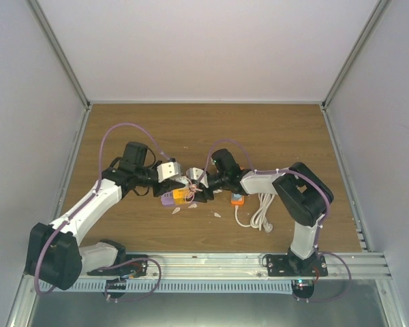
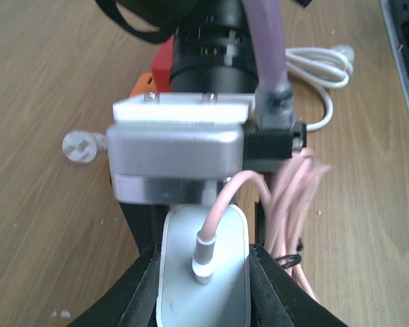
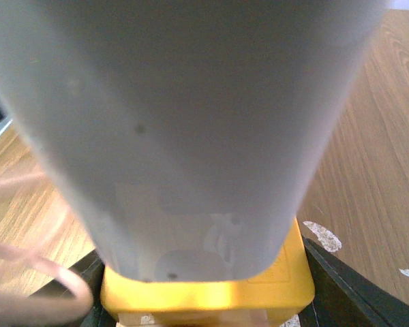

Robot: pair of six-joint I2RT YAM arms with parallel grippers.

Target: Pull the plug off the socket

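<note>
- Centre of the top view, on the wooden desk: my left jaws clamp the white charger plug, its pink cable trailing.
- My right jaws pinch the yellow socket, with the plug apparently seated.
- Best move: pull straight apart along the pins, no twisting.

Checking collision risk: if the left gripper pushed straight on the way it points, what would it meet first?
Beyond the white rounded plug block in the left gripper, the silver boxy camera housing on the right arm's wrist comes first; it looks very near, though depth is unclear.
</note>
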